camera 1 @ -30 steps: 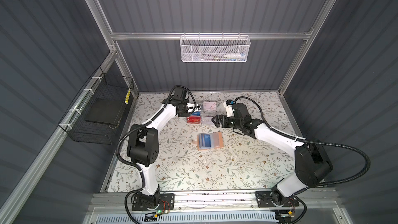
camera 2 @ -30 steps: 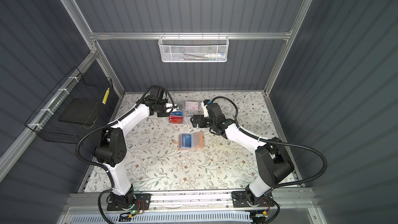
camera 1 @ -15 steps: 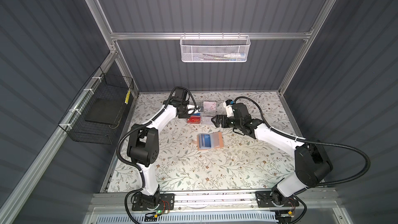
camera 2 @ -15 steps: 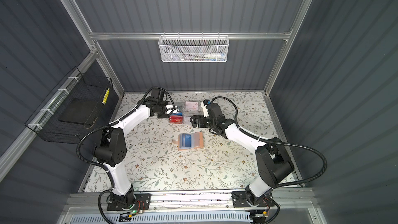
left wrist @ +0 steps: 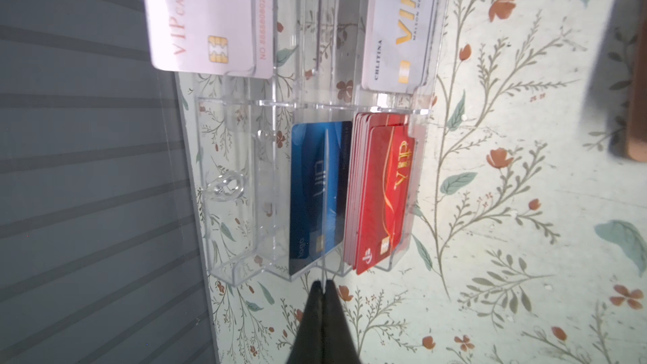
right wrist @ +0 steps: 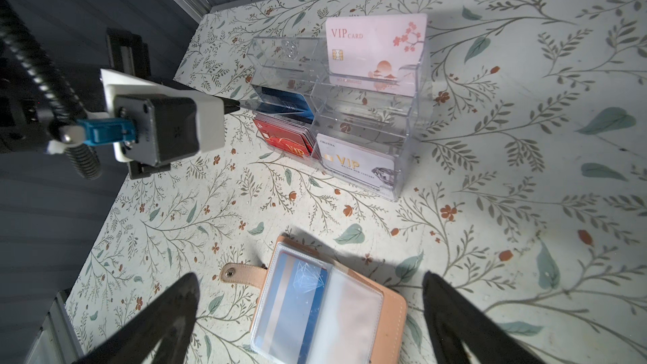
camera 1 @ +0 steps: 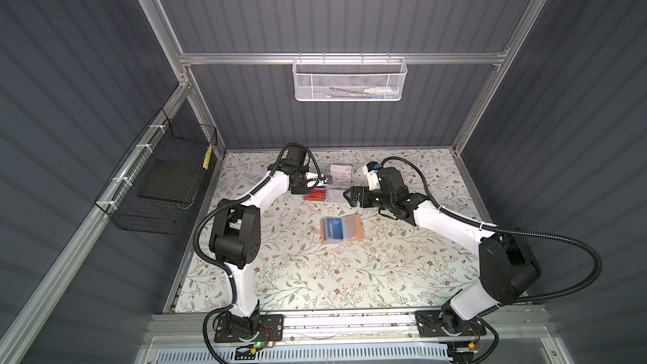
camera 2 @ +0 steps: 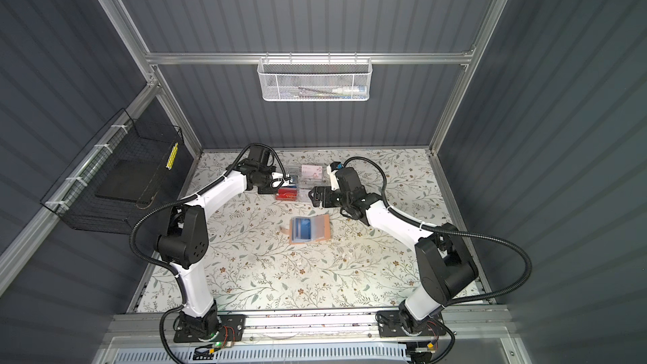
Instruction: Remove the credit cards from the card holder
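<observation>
Judged part done: left gripper (left wrist: 324, 287) pinched shut on a blue card (right wrist: 285, 101) at the acrylic box (left wrist: 245, 169), right gripper (camera 1: 350, 197) spread wide and empty, card holder (camera 1: 353, 226) open on the bench (camera 1: 315, 274), centre of both top views, second blue card (right wrist: 297, 309) still sleeved.

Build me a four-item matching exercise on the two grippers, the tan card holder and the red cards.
1 left gripper
2 right gripper
3 tan leather-like booklet card holder
4 stack of red plastic cards

a open, empty
b lying open, sleeve pages up
c shut on a thin plastic card, edge-on
d slotted in the clear acrylic box

Pairs: 1-c, 2-a, 3-b, 4-d.
</observation>
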Controlling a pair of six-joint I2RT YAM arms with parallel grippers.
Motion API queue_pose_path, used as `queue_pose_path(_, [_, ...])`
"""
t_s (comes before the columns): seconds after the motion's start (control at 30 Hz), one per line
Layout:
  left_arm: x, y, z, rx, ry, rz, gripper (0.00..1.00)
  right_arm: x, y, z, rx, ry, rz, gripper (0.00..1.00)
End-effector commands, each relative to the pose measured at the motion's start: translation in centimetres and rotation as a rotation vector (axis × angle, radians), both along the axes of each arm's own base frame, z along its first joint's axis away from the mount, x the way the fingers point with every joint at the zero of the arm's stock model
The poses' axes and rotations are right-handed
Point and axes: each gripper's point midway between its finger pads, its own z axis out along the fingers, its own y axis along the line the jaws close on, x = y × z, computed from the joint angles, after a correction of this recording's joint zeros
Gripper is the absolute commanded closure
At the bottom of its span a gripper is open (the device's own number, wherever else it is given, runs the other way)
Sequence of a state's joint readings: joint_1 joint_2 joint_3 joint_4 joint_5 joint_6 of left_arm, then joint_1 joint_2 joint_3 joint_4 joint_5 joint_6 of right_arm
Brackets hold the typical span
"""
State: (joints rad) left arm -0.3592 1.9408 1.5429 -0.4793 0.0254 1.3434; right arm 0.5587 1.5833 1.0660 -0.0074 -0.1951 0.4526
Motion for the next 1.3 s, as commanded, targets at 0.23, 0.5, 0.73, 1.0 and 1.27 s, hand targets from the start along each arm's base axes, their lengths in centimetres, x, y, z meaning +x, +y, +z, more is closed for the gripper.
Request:
queue_pose_path(0.23, [-0.7, -0.1, -1.7, 0.105, 0.010, -0.126, 1.00, -0.2, 0.0, -0.6, 0.007, 0.013, 0.004, 0.01])
queue_pose_path(0.5, [-0.3, -0.6, -2.3, 0.116, 0.005, -0.126, 1.00, -0.2, 0.1, -0.6, 0.013, 0.012, 0.008, 0.01])
queue_pose_path(0.73, [0.1, -0.8, -2.3, 0.121, -0.007, -0.112, 1.00, -0.2, 0.2, -0.4, 0.019, 0.013, 0.011, 0.01])
queue_pose_path(1.0, [0.8, -0.5, -2.0, 0.132, -0.039, -0.092, 0.99, -0.3, 0.3, -0.6, 0.020, 0.016, 0.013, 0.01])
queue_pose_path(1.27, [1.3, -0.5, -1.9, 0.139, -0.054, -0.081, 1.00, -0.3, 0.3, -0.5, 0.024, 0.017, 0.015, 0.01])
